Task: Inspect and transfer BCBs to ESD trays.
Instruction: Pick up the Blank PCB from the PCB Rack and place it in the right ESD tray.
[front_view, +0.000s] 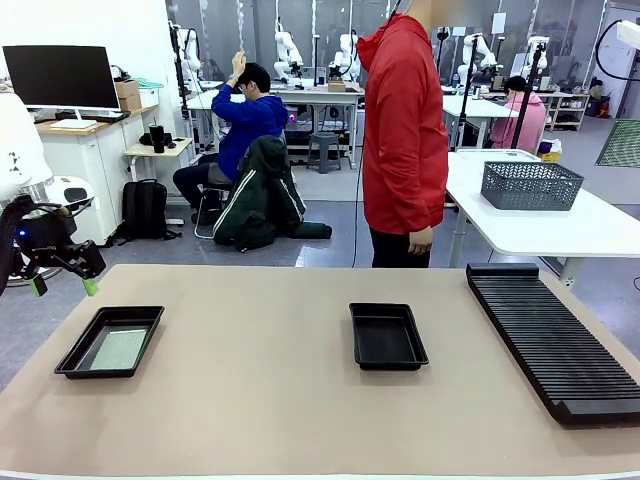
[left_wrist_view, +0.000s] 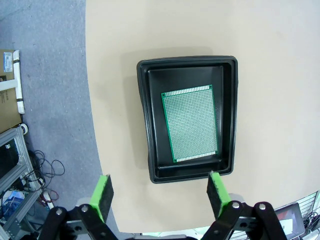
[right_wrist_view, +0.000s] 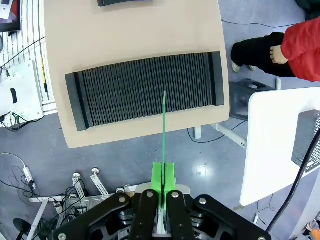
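L gripper (left_wrist_view: 159, 192): jaws spread wide, nothing between the green pads (left_wrist_view: 101, 195). It hangs above the table's L edge, over the near rim of a black ESD tray (left_wrist_view: 145, 125). A green BCB (left_wrist_view: 190, 123) lies flat on that tray's floor, toward one side, bare floor showing round it. In front view the same gripper (front_view: 62, 285) sits at far L, off the table edge, above the floor; arm cut off by the frame.

R gripper (right_wrist_view: 163, 182): pads pressed together on a 2nd BCB (right_wrist_view: 164, 125), seen edge-on as a thin green line, so its face can't be read. It's held high above the long black ribbed rack (right_wrist_view: 125, 87), which lies by the table's R edge. Corner of another black tray just cut off at the top of R wrist view.

Front view: L tray (front_view: 70, 355) w/ board (front_view: 118, 349); 2nd ESD tray (front_view: 387, 337) mid-table, well apart from both the L tray and the rack (front_view: 555, 340).

Person in red jacket (front_view: 404, 130) stands at far side, hand (front_view: 420, 240) down by the hip. Grey mesh basket (front_view: 531, 185) on a white table behind.
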